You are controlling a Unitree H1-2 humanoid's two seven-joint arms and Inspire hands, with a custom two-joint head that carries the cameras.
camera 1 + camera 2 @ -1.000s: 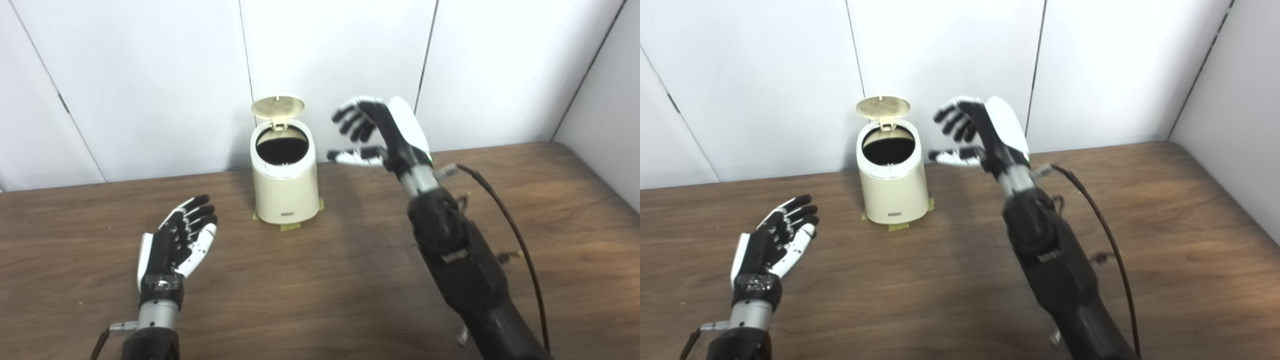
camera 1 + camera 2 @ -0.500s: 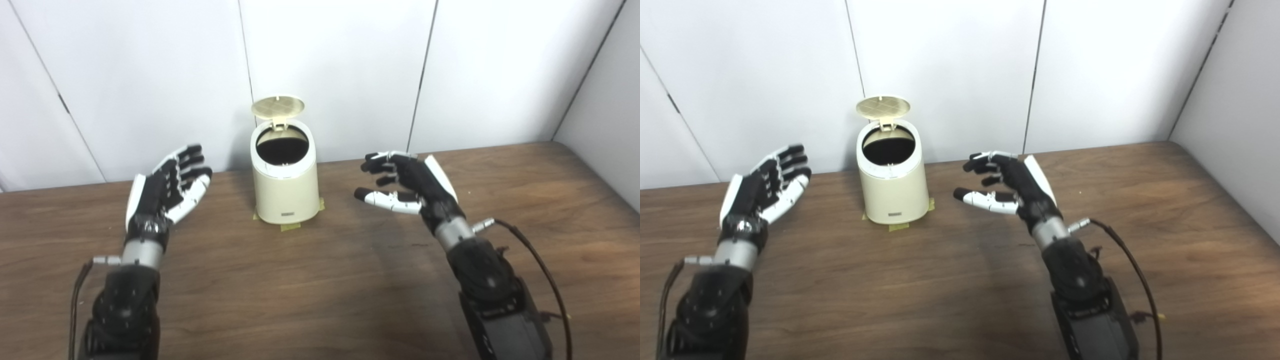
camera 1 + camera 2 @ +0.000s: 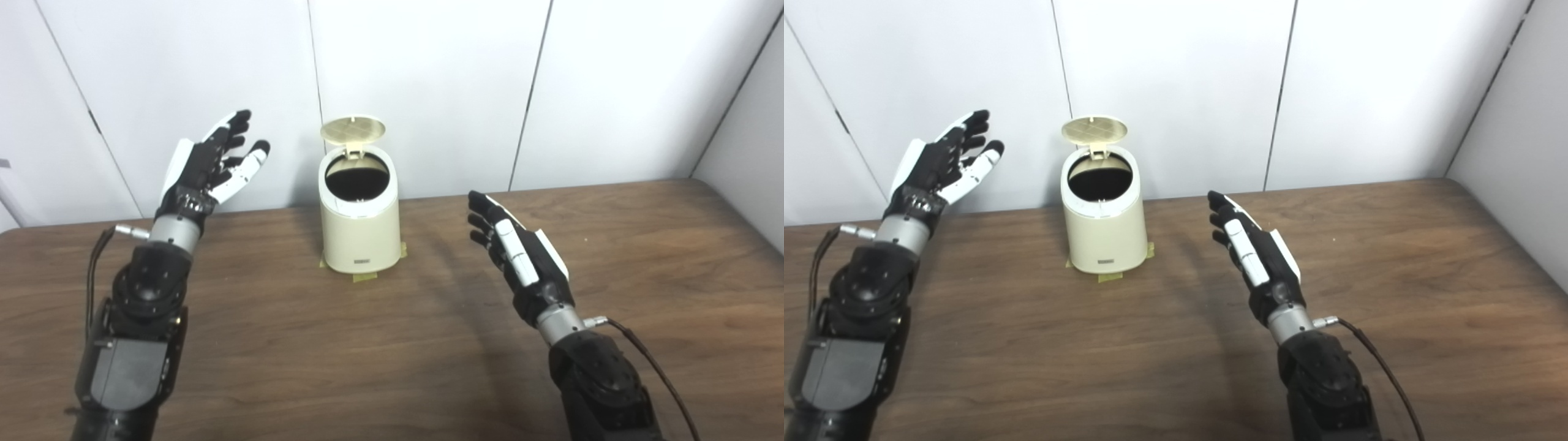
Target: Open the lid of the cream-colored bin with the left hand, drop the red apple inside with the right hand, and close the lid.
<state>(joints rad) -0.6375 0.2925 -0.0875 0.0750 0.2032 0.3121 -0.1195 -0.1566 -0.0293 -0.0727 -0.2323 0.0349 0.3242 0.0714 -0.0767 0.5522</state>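
Observation:
The cream-colored bin (image 3: 360, 229) stands on the brown table near the back wall, held by tape at its base. Its round lid (image 3: 353, 129) stands upright behind the dark opening. No red apple shows in either view; the bin's inside is too dark to see into. My left hand (image 3: 209, 162) is raised to the left of the bin, about level with the lid, fingers spread and empty. My right hand (image 3: 517, 254) hovers over the table to the right of the bin, fingers stretched out, holding nothing.
The brown wooden table (image 3: 392, 367) runs across the whole view, with white wall panels (image 3: 429, 79) right behind the bin. A black cable (image 3: 649, 367) trails from my right wrist. A grey side wall (image 3: 753, 153) closes off the far right.
My left hand has risen to lid height, left of the bin. My right hand has come back from beside the bin and straightened its fingers. The camera shifted slightly.

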